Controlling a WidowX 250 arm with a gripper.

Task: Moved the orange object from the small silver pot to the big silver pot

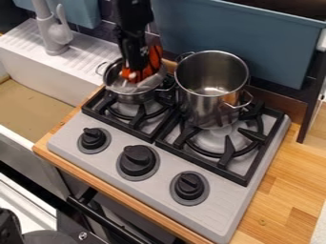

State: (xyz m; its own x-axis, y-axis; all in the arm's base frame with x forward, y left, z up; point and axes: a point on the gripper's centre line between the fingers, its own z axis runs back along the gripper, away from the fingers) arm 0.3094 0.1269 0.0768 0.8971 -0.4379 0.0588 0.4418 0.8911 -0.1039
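Gripper seen over small silver pot, grip unclear | orange object partly hidden | transfer not obstructed by big silver pot's taller wall | faucet placed behind sink

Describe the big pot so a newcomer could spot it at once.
Find the grey stove and look at the side away from the faucet. There stands the big silver pot, open and straight-sided. It is taller than the small silver pot beside it, which has the orange object at its mouth.
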